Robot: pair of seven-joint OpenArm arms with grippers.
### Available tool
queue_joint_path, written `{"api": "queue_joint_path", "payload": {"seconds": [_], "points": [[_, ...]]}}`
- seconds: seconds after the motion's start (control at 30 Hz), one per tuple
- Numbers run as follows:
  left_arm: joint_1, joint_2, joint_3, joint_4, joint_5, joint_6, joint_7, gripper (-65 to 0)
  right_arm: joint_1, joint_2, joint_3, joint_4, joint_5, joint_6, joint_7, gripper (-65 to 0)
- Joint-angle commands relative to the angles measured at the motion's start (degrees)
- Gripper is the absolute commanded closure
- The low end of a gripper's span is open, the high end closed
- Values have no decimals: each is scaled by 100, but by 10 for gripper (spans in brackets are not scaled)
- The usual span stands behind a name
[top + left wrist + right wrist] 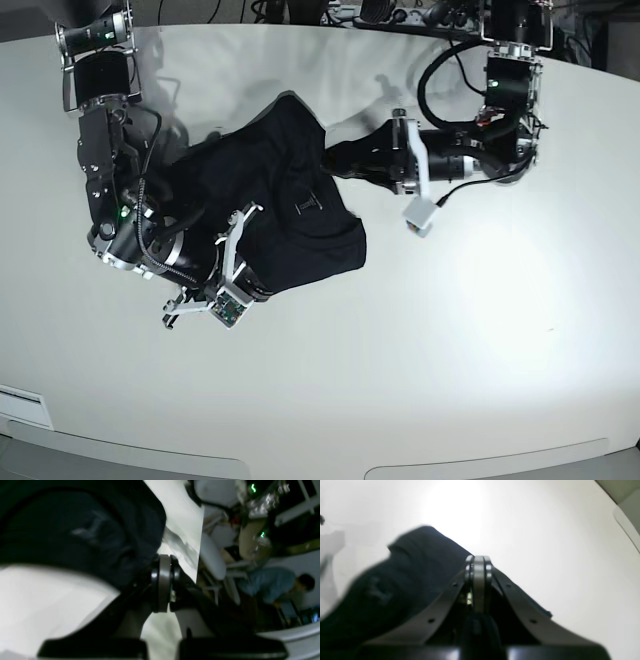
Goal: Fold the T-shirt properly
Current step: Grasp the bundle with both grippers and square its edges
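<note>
The black T-shirt is held up bunched above the white table, left of centre, with a small pale logo facing up. My right gripper is at the shirt's near lower edge, shut on a fold of the fabric. In the right wrist view its fingertips are pressed together, with the shirt to the left and beneath. My left gripper is at the shirt's far right edge. In the left wrist view it is shut against the dark cloth.
The table's far edge runs close behind my left gripper, with chairs and a seated person beyond it. Cables and equipment sit along the back of the table. The table's front edge is near the camera.
</note>
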Motion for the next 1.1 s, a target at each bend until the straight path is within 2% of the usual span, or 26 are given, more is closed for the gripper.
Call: {"api": "queue_joint_path", "payload": {"seconds": [0.0, 0.2, 0.33, 0.43, 0.6, 0.7, 0.8, 0.97, 1.07], "points": [[-92, 103, 151, 111, 46, -49, -83, 0, 267, 105, 28, -109, 155, 37, 214, 0], [-101, 876, 1003, 111, 1768, -49, -798, 0, 1196, 197, 28, -1543, 321, 124, 577, 0], [-98, 1226, 1281, 109, 2544, -49, -1069, 0, 1733, 192, 28, -2455, 317, 124, 756, 0], [-98, 1266, 1360, 109, 2889, -49, -1217, 0, 1878, 192, 26, -3095, 286, 124, 763, 0], [-98, 1215, 1360, 105, 3274, -49, -1320, 0, 1657, 195, 26, -3764, 249, 124, 833, 0], [-118, 1078, 1360, 20, 3510, -49, -1488, 0, 1467, 199, 28, -3768, 254, 124, 726, 0], [-249, 809, 1360, -243, 3803, -49, -1665, 0, 1392, 295, 28, -3757, 376, 124, 389, 0], [-595, 195, 1362, -850, 3967, -49, -1838, 0, 1036, 800, 31, -3239, 1346, 124, -155, 0], [-741, -236, 1381, -1078, 4033, -49, -2218, 0, 529, 1128, 37, -2553, 1803, 124, -452, 0]]}}
